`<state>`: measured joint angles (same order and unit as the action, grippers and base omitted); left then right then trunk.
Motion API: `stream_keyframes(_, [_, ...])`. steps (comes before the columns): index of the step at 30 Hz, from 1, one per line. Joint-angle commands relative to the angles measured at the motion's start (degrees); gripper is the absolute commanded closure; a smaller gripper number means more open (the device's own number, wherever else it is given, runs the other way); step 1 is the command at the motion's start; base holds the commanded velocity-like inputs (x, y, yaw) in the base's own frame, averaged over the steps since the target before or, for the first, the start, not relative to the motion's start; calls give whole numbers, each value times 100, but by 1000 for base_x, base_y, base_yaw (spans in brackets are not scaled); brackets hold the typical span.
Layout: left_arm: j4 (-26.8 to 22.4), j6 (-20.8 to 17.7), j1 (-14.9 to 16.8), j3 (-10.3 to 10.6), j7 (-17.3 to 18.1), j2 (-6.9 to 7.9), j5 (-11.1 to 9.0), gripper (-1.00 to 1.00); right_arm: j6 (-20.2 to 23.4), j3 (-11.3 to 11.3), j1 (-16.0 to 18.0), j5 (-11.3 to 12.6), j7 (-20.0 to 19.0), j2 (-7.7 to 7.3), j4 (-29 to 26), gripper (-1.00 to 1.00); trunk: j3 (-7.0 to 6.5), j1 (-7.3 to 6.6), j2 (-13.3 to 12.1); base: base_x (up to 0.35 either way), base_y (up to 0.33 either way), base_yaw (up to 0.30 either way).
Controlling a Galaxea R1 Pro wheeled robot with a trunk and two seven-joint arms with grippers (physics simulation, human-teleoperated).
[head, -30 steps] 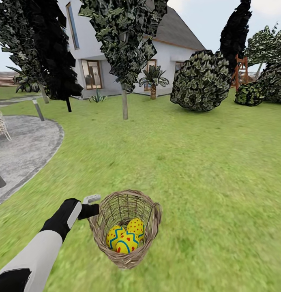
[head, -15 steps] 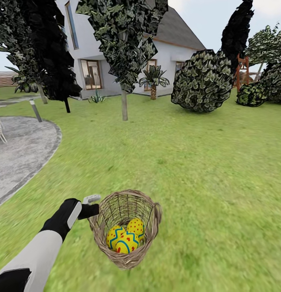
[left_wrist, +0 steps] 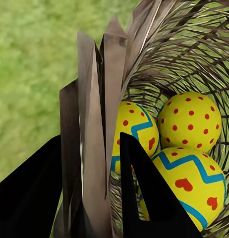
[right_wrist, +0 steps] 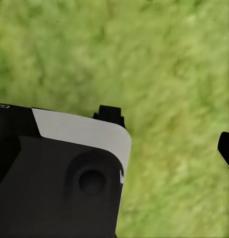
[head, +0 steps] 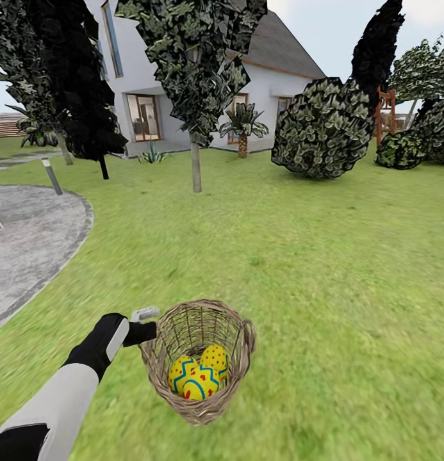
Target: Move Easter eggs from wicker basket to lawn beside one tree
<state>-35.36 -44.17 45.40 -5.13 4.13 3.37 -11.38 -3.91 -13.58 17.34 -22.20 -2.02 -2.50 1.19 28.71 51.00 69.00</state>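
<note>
Head view puts your left gripper [head: 147,331] nearest you, clamped on the rim of the wicker basket [head: 197,410], one finger inside the weave and one outside. All three Easter eggs [head: 199,373] sit together in its bottom, touching one another. Your right gripper [right_wrist: 164,139] looks open over bare grass, holding nothing. A thin rim pinch is the weak point: if the basket swings or tips as you travel, it could slip free and spill the eggs short of the tree. Keep the arm level. Ahead, the lawn [head: 324,269] is open all the way to the pale-trunked tree [head: 196,168]. Stay right of the paved patch [head: 29,237], and left of the round bush [head: 321,128].
</note>
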Motion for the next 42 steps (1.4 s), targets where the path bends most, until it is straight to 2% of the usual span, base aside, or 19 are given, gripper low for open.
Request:
stream_keyframes(1, [-6, -31, 4, -23, 18, -3, -57, 100, -28, -49, 6, -39, -13, -2, 13, -100, 5, 3, 3, 325, 0, 0])
stream_keyframes(42, [-6, -31, 4, -23, 18, -3, -57, 100, -26, -49, 6, -39, -13, 0, 13, -100, 5, 3, 3, 325, 58, 0])
